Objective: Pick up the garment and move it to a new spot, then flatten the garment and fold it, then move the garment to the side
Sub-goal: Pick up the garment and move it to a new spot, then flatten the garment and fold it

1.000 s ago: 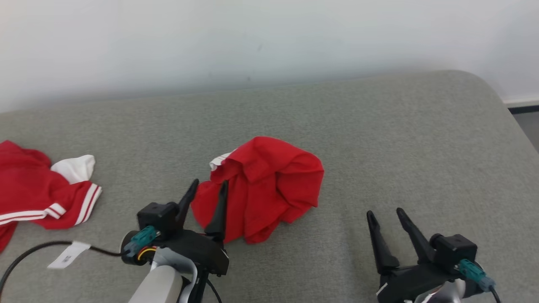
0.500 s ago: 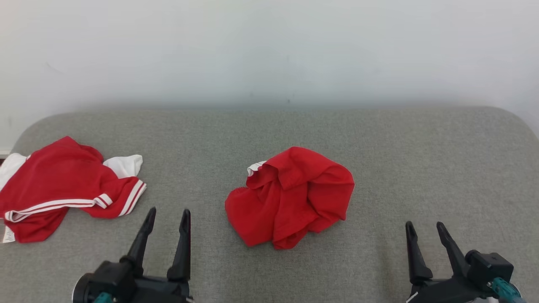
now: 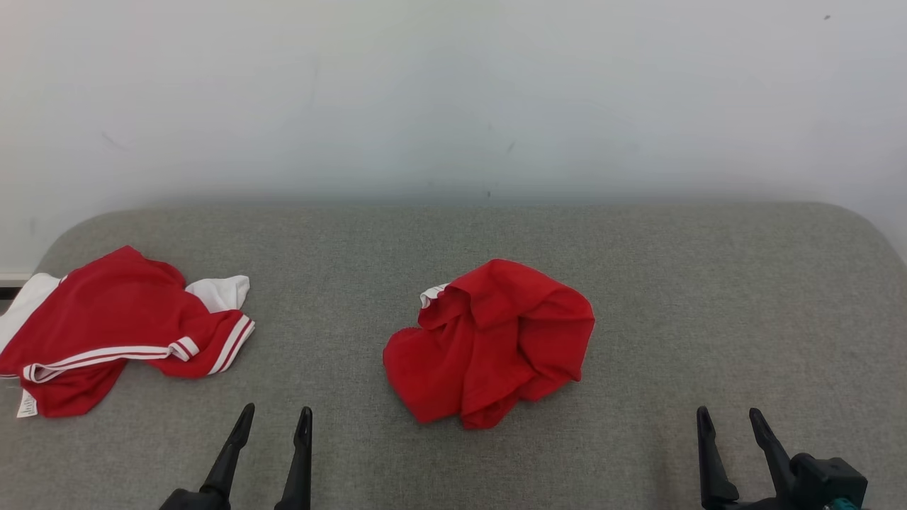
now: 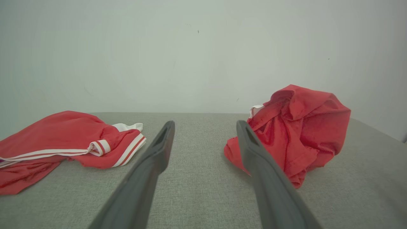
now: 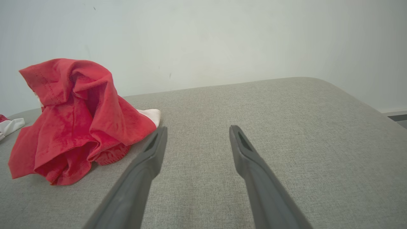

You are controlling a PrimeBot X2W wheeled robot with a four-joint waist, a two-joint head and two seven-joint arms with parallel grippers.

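Observation:
The garment (image 3: 496,340) lies as a crumpled red heap in the middle of the grey padded surface (image 3: 708,283), a bit of white striped trim showing at its upper left. My left gripper (image 3: 275,411) is open and empty, well short of the heap and to its left. In the left wrist view the garment (image 4: 295,133) sits just right of my open left gripper (image 4: 205,124). My right gripper (image 3: 728,412) is also open and empty, low on the right. In the right wrist view the heap (image 5: 73,121) stands left of that gripper (image 5: 197,128).
A second red jersey (image 3: 120,319) with a white sleeve, red-white striped trim and a small white label (image 3: 27,405) lies at the surface's left end, also in the left wrist view (image 4: 63,133). A pale wall rises behind. The surface's corners are rounded.
The head camera has swung left and tilted up. My left gripper has drawn back from the heap's edge toward the lower left. The heap lies still.

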